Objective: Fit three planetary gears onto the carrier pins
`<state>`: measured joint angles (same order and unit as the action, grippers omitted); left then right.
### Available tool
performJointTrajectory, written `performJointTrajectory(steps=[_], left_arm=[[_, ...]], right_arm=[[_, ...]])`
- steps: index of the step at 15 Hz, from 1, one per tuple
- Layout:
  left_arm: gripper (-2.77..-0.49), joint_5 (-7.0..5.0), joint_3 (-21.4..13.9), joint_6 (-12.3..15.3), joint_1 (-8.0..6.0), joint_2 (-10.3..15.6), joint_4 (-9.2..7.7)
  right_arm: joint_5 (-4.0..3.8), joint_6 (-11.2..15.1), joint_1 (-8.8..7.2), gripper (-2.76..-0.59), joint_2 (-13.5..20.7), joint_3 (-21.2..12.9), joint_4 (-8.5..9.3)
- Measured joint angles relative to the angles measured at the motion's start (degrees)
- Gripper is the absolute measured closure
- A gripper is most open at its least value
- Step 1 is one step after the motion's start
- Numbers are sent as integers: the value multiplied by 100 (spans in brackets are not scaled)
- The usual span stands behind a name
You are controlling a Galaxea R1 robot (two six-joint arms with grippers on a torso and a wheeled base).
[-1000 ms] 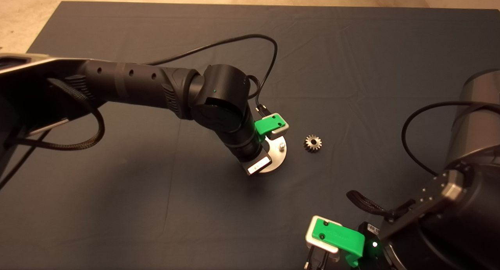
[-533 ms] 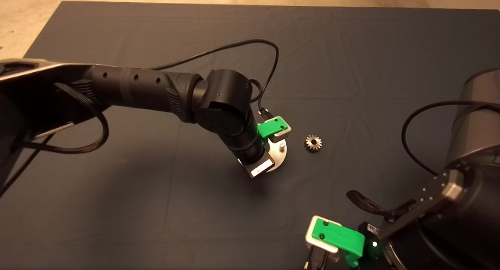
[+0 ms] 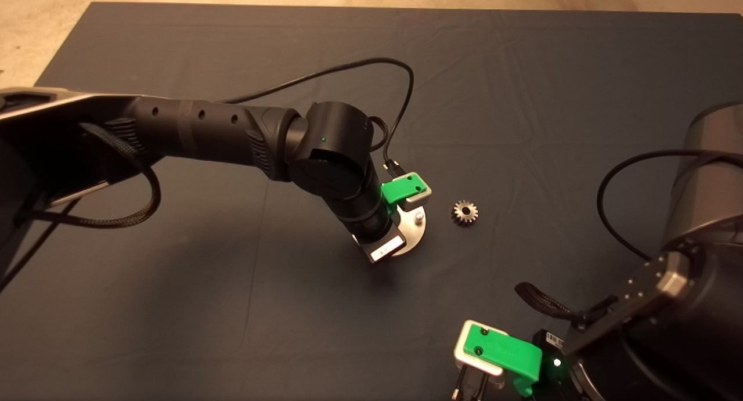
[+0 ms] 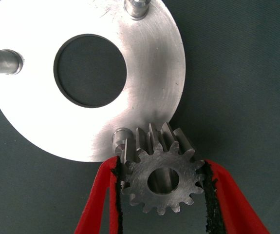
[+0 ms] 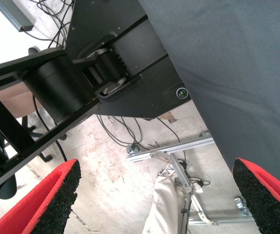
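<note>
My left gripper (image 4: 162,187) is shut on a small silvery planetary gear (image 4: 144,181), held by its toothed rim between the red fingers. It hovers at the rim of the shiny carrier disc (image 4: 149,73), right beside one carrier pin (image 4: 120,139), with the gear's hole off to one side of that pin. Two other pins (image 4: 138,7) (image 4: 3,60) stand bare. In the head view the left arm covers most of the disc (image 3: 414,236). A second gear (image 3: 464,212) lies on the mat to its right. No third gear shows.
My right gripper (image 3: 499,351) is parked at the mat's lower right edge, open, and its wrist view (image 5: 157,195) looks past the mat at the floor, cables and a metal frame. A black cable (image 3: 348,70) loops above the left wrist.
The left arm has shifted slightly to the right over the disc with the gear still in its fingers. The loose gear and the right arm have not moved.
</note>
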<state>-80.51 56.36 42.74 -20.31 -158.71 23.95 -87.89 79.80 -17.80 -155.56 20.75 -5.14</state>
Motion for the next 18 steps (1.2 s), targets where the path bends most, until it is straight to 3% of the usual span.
performJointTrajectory(steps=[6, 15, 18], left_arm=[[-77, 0, 165, -160, 0, 11, 5], [-77, 0, 207, -171, 6, 16, 7], [-77, 0, 207, -176, 79, 16, 7]], right_arm=[[0, 0, 0, -233, 18, 0, 0], [0, 0, 0, -233, 66, 0, 0], [0, 0, 0, -233, 68, 0, 0]])
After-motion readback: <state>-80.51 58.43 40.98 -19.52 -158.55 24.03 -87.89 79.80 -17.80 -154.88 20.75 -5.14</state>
